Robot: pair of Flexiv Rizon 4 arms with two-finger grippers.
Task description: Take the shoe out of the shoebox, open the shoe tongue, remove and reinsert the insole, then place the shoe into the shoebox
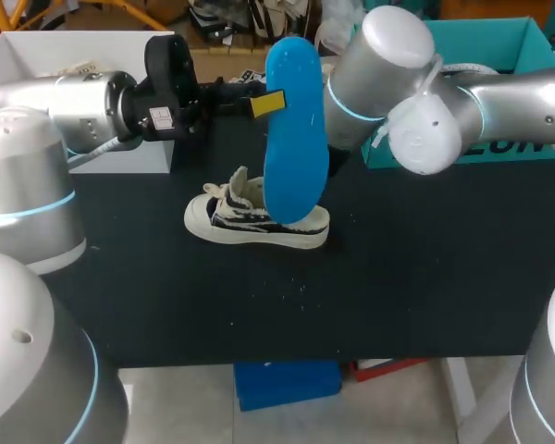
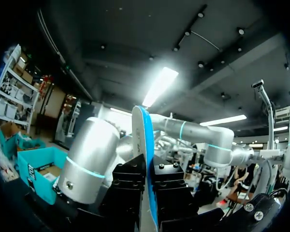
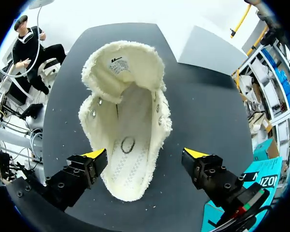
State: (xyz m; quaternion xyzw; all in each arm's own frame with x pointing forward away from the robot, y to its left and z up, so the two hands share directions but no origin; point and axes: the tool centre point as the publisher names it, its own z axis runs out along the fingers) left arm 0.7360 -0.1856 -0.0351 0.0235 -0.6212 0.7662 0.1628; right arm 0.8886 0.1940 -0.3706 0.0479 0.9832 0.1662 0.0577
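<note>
A cream and black striped shoe (image 1: 254, 217) lies on the black table (image 1: 425, 277), toe to the left. Over it my left gripper (image 1: 259, 104) is shut on a blue insole (image 1: 296, 139), which stands upright with its lower end well above the shoe. In the left wrist view the insole (image 2: 144, 140) shows edge-on between the black fingers of that gripper (image 2: 149, 169). My right gripper (image 3: 145, 154) hangs open above the shoe (image 3: 125, 111), one finger on either side of the heel, neither touching. The fleecy tongue (image 3: 121, 63) is folded forward, baring the inside.
A white open box (image 1: 37, 55) stands at the back left behind my left arm. A teal box (image 1: 499, 46) stands at the back right behind my right arm (image 1: 388, 83). Small white flecks lie on the table in front of the shoe.
</note>
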